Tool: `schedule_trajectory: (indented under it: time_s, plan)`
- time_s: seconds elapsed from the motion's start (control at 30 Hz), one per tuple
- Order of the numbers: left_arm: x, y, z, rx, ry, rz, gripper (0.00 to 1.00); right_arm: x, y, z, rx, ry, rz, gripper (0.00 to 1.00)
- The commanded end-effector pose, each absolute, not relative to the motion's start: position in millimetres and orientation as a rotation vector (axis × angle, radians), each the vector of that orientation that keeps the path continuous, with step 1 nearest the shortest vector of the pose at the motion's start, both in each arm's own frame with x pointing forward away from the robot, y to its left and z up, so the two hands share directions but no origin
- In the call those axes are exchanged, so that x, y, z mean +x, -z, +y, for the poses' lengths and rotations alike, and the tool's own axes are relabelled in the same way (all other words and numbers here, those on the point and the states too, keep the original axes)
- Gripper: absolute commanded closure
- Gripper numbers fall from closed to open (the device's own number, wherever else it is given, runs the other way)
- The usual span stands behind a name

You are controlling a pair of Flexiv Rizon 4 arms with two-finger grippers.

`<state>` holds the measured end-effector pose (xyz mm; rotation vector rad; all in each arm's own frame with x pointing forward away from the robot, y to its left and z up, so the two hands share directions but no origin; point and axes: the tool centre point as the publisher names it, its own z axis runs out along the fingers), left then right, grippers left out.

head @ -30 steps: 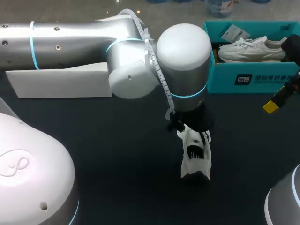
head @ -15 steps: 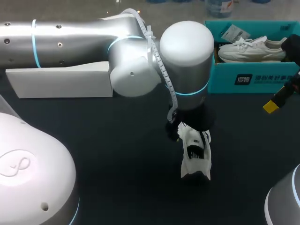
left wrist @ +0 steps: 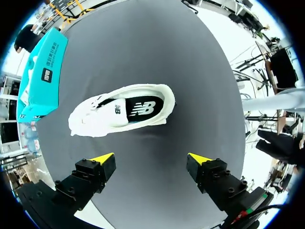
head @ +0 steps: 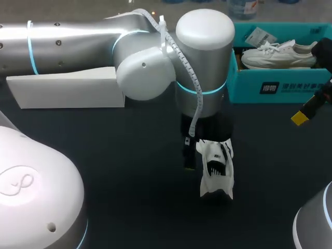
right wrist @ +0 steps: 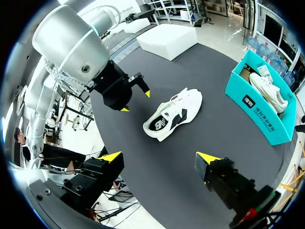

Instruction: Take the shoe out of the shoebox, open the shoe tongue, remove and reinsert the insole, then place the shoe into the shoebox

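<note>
A white shoe (head: 215, 168) stands on its sole on the dark table, its toe toward the teal shoebox (head: 280, 89). Seen from above in the left wrist view, the shoe (left wrist: 121, 112) shows a dark insole in its opening. My left gripper (left wrist: 151, 158) hangs open above the shoe, with nothing between its fingers. The right wrist view also shows this gripper (right wrist: 135, 101), just beside the shoe (right wrist: 174, 119). My right gripper (right wrist: 159, 157) is open and empty, well off to the side. It stays near the shoebox front at the table's right edge (head: 306, 114).
A second white shoe (head: 280, 54) lies inside the teal shoebox (right wrist: 264, 112) at the back right. A white box (head: 67, 91) lies at the back left, partly under my left arm. Bare dark table surrounds the shoe.
My left gripper has opened, let go of the shoe and risen above it. The shoe stays where it was. The right arm has not moved.
</note>
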<state>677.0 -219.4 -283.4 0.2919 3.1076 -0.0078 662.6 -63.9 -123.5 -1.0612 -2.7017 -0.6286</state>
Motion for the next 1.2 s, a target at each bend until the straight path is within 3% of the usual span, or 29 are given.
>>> schedule_trajectory:
  time_s: [0.03, 0.77, 1.2]
  plan:
    - [663, 296, -227, 0.006, 0.027, 3.137, 0.00, 665, 123, -63, -1.061, 0.621, -2.699, 0.00]
    - [636, 330, -291, 0.268, 0.038, 3.130, 0.00, 665, 123, -63, -1.061, 0.621, -2.699, 0.00]
    - [637, 347, -295, 0.261, -0.017, 3.126, 0.00, 665, 123, -63, -1.061, 0.621, -2.699, 0.00]
